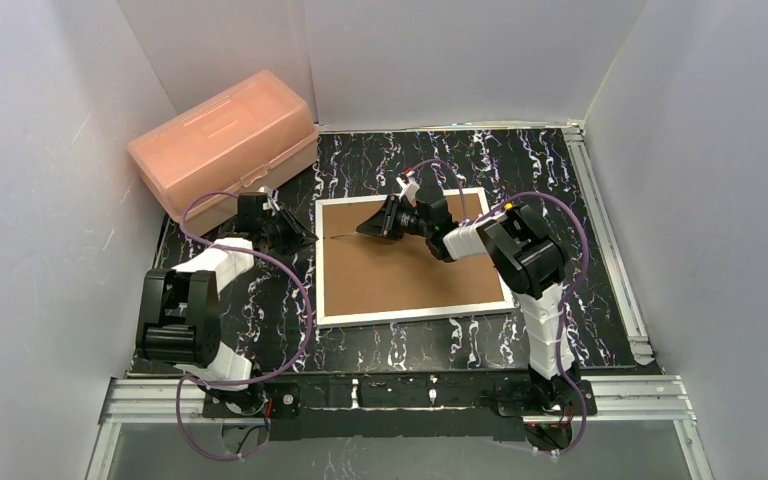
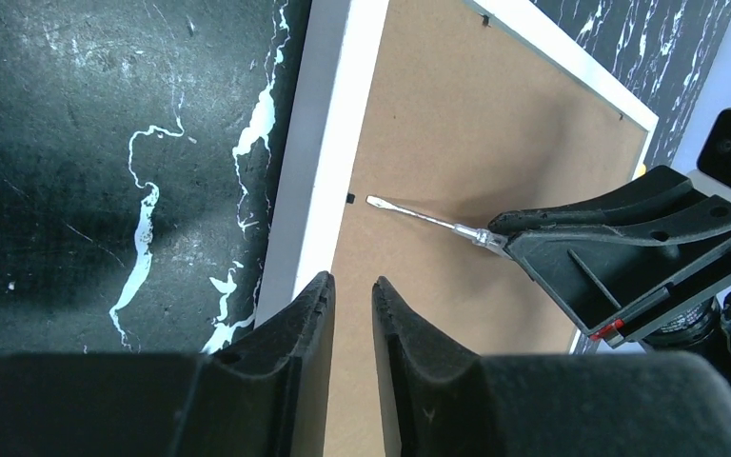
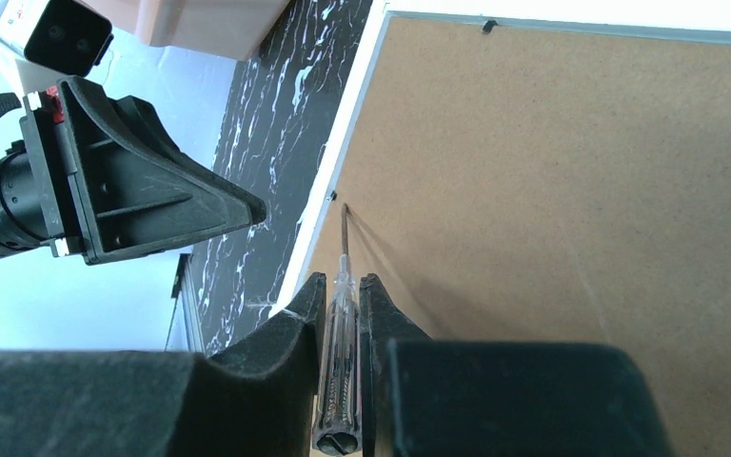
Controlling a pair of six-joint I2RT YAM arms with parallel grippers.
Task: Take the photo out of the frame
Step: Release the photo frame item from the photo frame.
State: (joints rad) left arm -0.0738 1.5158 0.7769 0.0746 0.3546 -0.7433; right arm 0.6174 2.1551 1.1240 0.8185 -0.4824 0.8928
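- Table (image 1: 380, 345): black marbled top. A bare strip runs between the arm bases and the frame's near edge, giving either arm room to swing.
- Left gripper (image 2: 352, 286): jaws a narrow slit apart, nothing between them. It is poised over the frame's left border. Risk: coming down here, it could press on the border and pin the board that the tool is meant to free.
- Frame (image 1: 410, 312): lies flat and face down at mid-table, with a thin white border all round. There is open table on every side, least on the far and near sides.
- Right gripper (image 3: 343, 281): clamped on a screwdriver (image 3: 340, 352) by its clear handle, reaching across the frame from the right.
- Screwdriver tip: at the left edge of the backing board (image 1: 400, 275), next to a small black retaining tab (image 2: 350, 198). Risk: the blade could skate off the tab and gouge the fibreboard, or the slim handle could twist between the pads under side load.
- Photo: not visible, and judged to lie under the board inside the frame. Prying too deep could crease it.
- Both grippers: near each other at the left border. A collision is likely if both close in.
- Pink box (image 1: 225, 140): far left corner, well apart from the frame but near the left arm, limiting its retreat.
- Walls (image 1: 460, 60): pale panels on three sides.
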